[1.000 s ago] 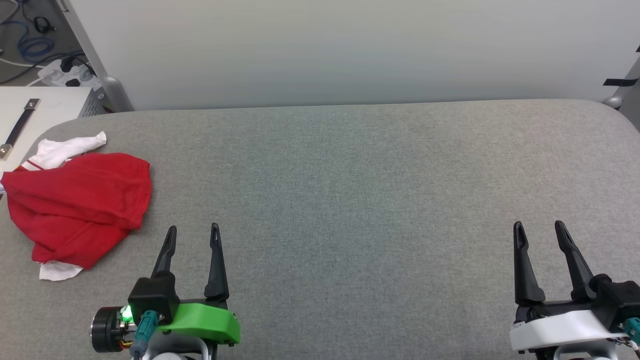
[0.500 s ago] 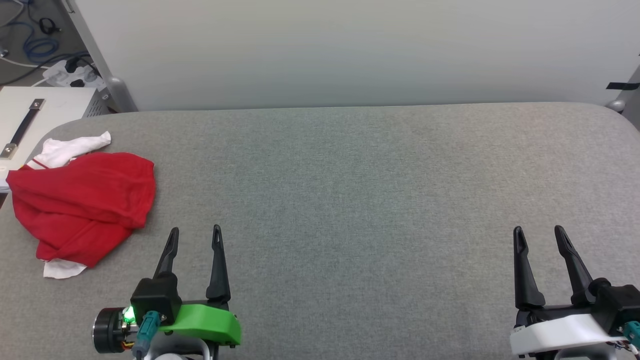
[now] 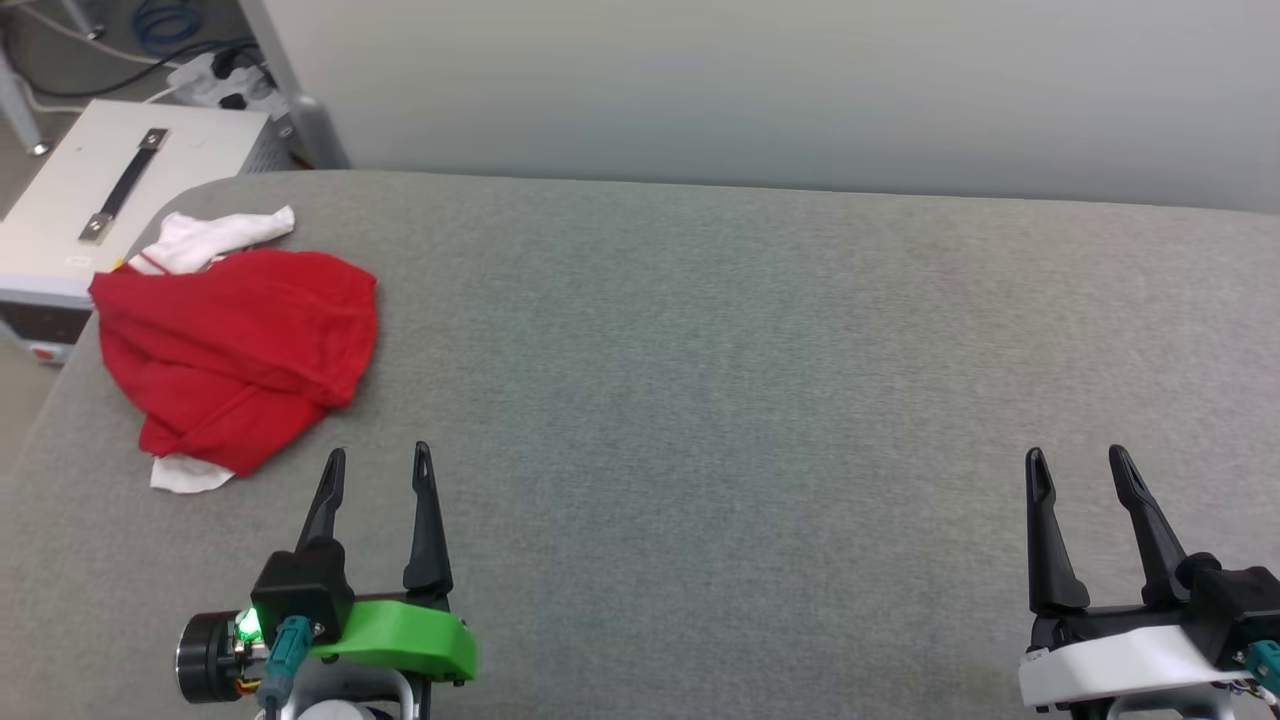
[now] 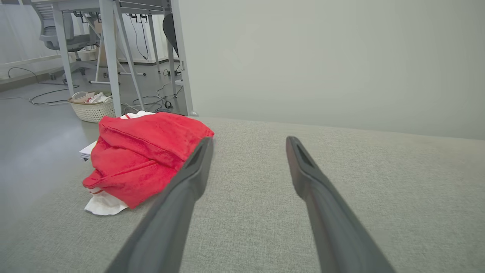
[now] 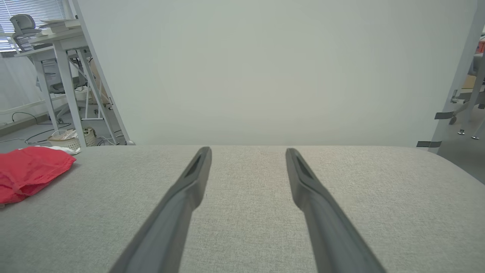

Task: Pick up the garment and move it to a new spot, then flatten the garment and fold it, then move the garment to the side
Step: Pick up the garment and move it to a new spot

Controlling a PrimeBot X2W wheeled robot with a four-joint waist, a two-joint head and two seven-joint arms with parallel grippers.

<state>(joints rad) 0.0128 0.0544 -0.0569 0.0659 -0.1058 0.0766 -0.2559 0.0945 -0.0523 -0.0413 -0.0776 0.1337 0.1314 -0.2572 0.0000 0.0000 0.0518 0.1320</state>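
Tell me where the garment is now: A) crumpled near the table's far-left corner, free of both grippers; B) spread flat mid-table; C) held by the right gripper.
A: the garment lies bunched at the far-left corner of the table, beyond the open left gripper; the right gripper is open too.

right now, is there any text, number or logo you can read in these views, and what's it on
No text can be read in these views.
garment: crumpled, with plain red and white fabric facing the cameras; no number or print is visible.
white case at the left edge of the head view: any marking on it is too small to read.
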